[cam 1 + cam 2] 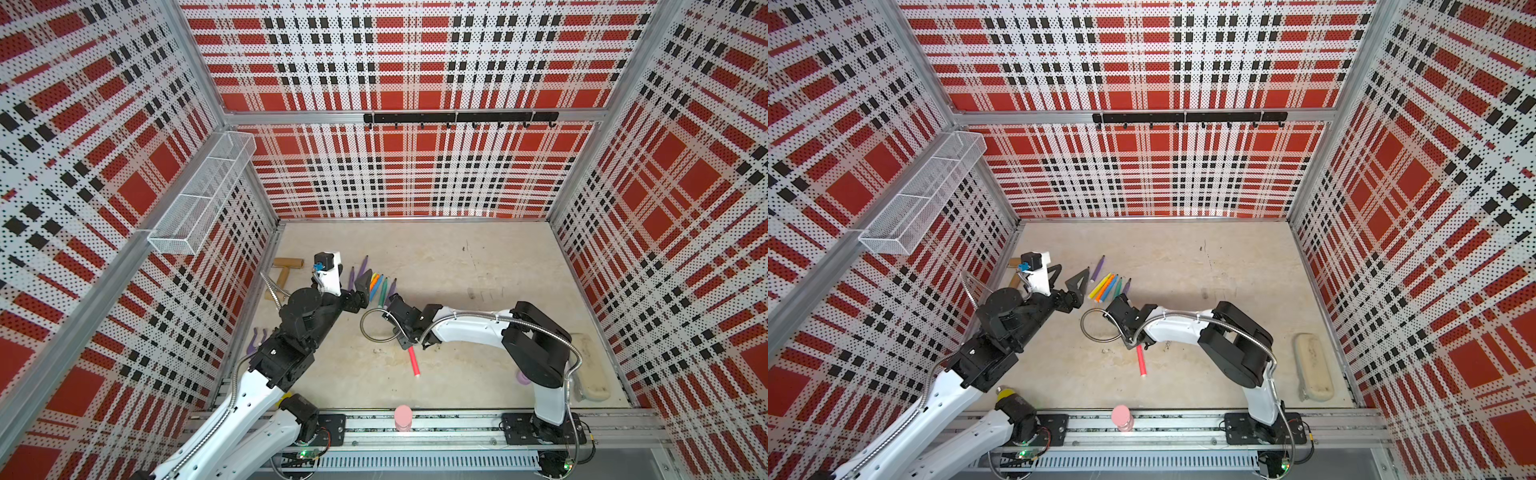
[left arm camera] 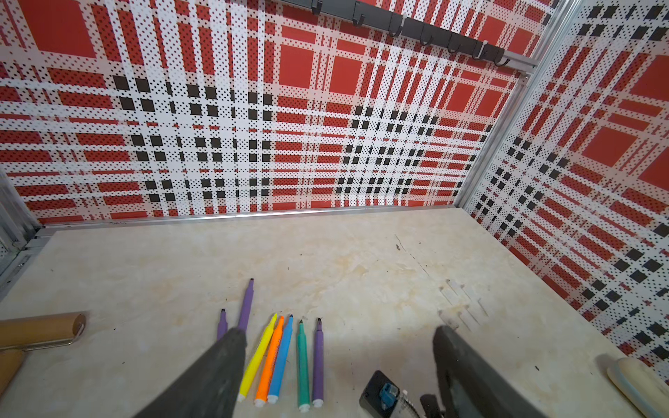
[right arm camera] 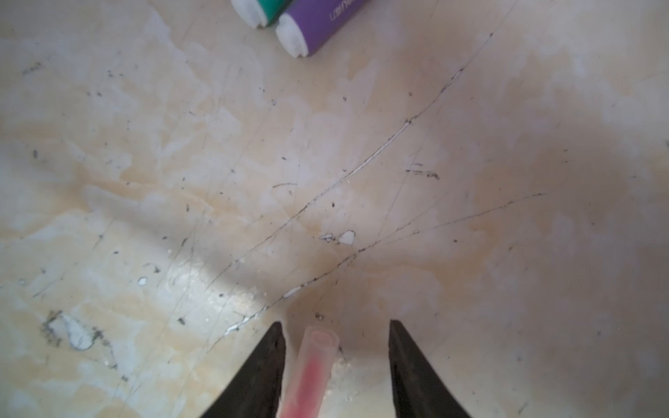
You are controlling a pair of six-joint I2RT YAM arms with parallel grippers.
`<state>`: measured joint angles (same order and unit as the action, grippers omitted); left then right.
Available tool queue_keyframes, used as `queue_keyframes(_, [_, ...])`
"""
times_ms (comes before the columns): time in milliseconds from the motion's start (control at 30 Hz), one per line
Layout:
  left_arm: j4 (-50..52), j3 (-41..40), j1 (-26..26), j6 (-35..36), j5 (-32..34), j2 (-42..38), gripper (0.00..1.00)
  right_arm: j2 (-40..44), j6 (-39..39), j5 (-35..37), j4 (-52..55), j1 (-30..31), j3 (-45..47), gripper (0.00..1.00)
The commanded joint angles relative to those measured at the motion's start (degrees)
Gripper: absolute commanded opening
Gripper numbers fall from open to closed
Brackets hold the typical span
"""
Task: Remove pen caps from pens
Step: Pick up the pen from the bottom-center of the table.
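We are taking the pen row as our mark. Seven uncapped pens are lying side by side on the tabletop, with their tips pointing toward the back wall and their white plugs pointing toward the arm bases. From the row's left end the colours are running purple, purple, yellow, orange, blue, green, purple.

The left gripper is hanging at the row's left end, its jaws standing wide with nothing between them. In the left wrist view one finger is covering part of the two purple pens there. We cannot tell whether it is touching them.

The red pen is lying alone on the near side of the row, well apart from it, with its white plug pointing away from the row. The right gripper is sitting at the pen's end nearer the row. Its jaws are standing partly apart, straddling the pale pink cap that is sitting on that end. A slim gap is showing on the left side and a wide one on the right, so they are gripping nothing. Beyond the cap, the right wrist view is catching the plugs of the row's green pen and last purple pen.

Several see-through loose caps are lying in a cluster to the right of the row. A wooden roller is lying to the row's left, and a pink cylinder is standing on the front rail, well on the row's near side.
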<state>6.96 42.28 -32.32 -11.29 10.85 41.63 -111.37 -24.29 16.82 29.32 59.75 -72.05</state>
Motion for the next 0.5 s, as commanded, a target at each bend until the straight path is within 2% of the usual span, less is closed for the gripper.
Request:
queue_keyframes(0, [-0.76, -0.58, -0.38, 0.81, 1.22, -0.67, 0.85, 1.71, -1.86, -0.87, -1.76, 0.68, 0.68, 0.46])
queue_keyframes(167, [-0.89, -0.55, -0.39, 1.08, 1.49, -0.74, 0.86, 2.21, -2.23, -0.91, -1.61, 1.32, 1.19, 0.38])
queue_keyframes(333, [-1.05, -0.36, -0.42, 1.35, 1.66, -1.09, 0.88, 1.90, -2.34, -0.83, -1.75, 1.51, 1.35, 0.18])
queue_keyframes(467, [-1.03, -0.45, -0.56, 1.49, 2.07, -1.51, 0.90, 1.76, -2.37, -0.30, -1.77, 1.52, 1.01, 0.11])
